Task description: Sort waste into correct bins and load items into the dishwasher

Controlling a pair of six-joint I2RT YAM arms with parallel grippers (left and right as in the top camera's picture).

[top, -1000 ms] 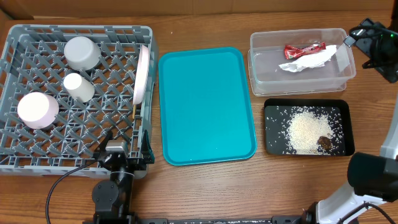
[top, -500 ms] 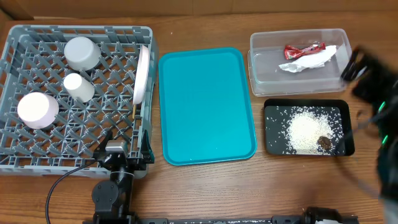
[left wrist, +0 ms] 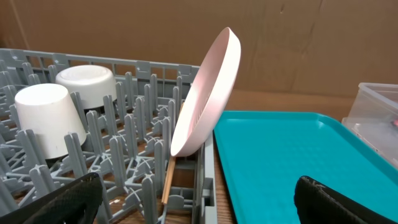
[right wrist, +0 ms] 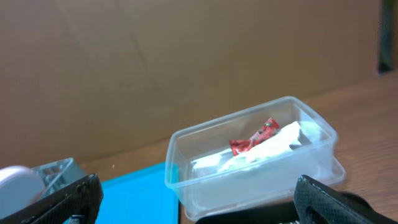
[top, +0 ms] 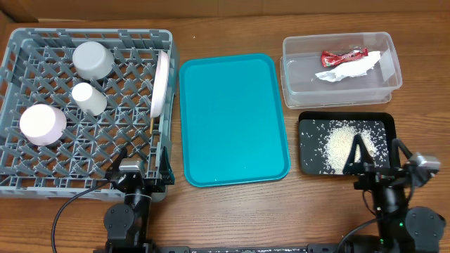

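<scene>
At the bench's front edge, the left gripper (top: 143, 161) sits jaws apart beside the dish rack (top: 42, 43), and the right gripper (top: 377, 156) likewise over the black tray (top: 344, 117).

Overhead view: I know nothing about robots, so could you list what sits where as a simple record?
Dish rack: grey bowl, small white cup, small white bowl, plate standing on edge at its right side
Clear tub: red wrapper, white napkin
Black tray: loose rice
Teal tray: between rack and bins
Left tool: open, at the rack's edge nearest the robot
Right tool: open, over the black tray's edge nearest the robot
</scene>
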